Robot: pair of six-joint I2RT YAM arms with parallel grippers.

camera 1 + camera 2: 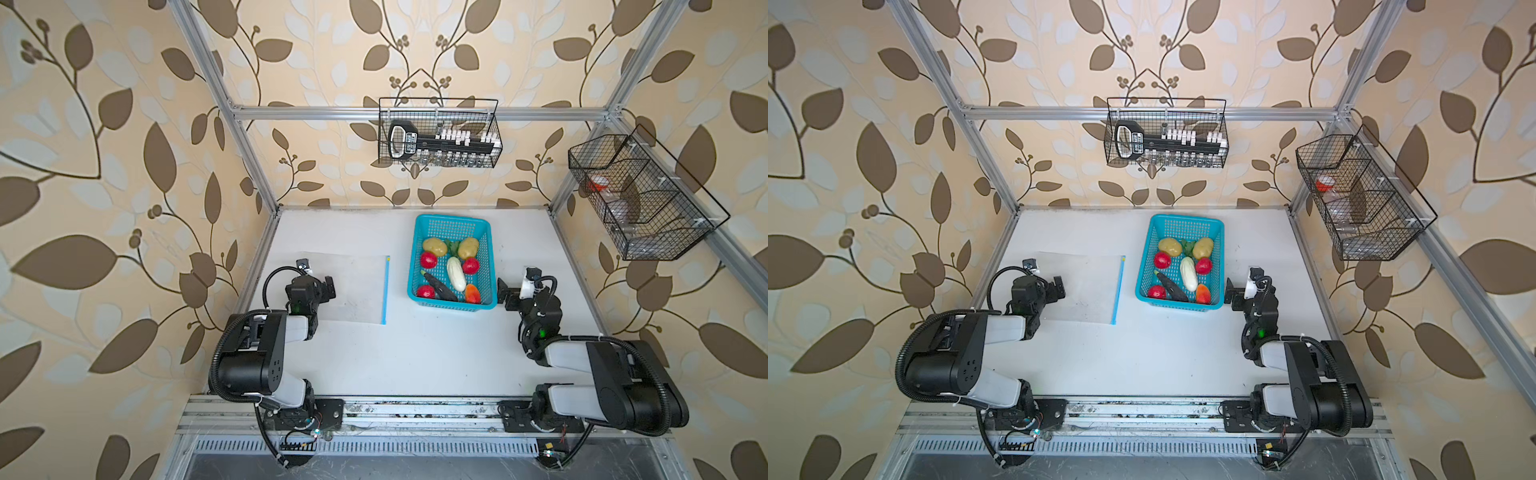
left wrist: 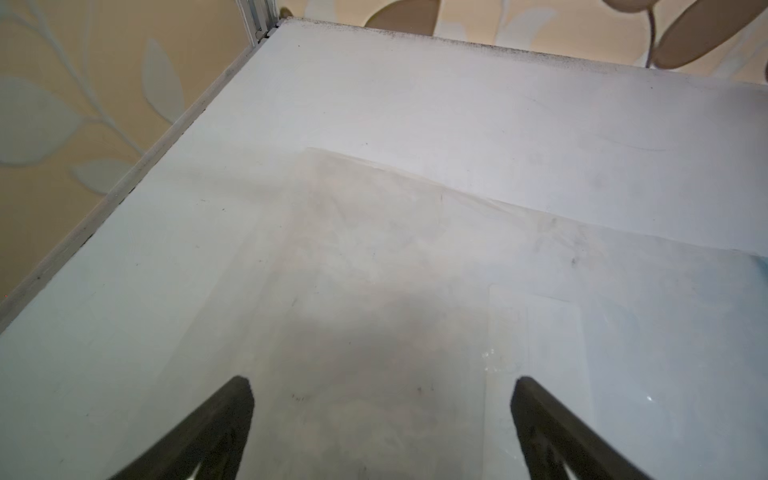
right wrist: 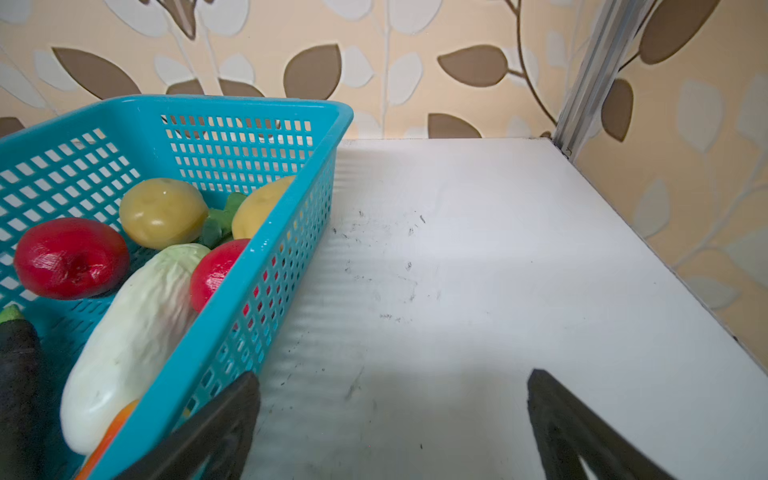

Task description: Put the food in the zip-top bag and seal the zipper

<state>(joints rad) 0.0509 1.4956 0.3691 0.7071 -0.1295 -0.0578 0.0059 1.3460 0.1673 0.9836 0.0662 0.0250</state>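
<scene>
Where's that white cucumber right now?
In both top views the white cucumber lies in the turquoise basket, on the right arm's side, beside the dark eggplant.

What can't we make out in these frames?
Zipper open or sealed: too small in both top views; the left wrist view cuts it off at the frame edge.
Green leafy piece: in both top views, mostly hidden between the two potatoes.
Pepper: right wrist view, mostly behind the turquoise basket wall.
Side wire basket contents: blurred behind its mesh in both top views.
</scene>
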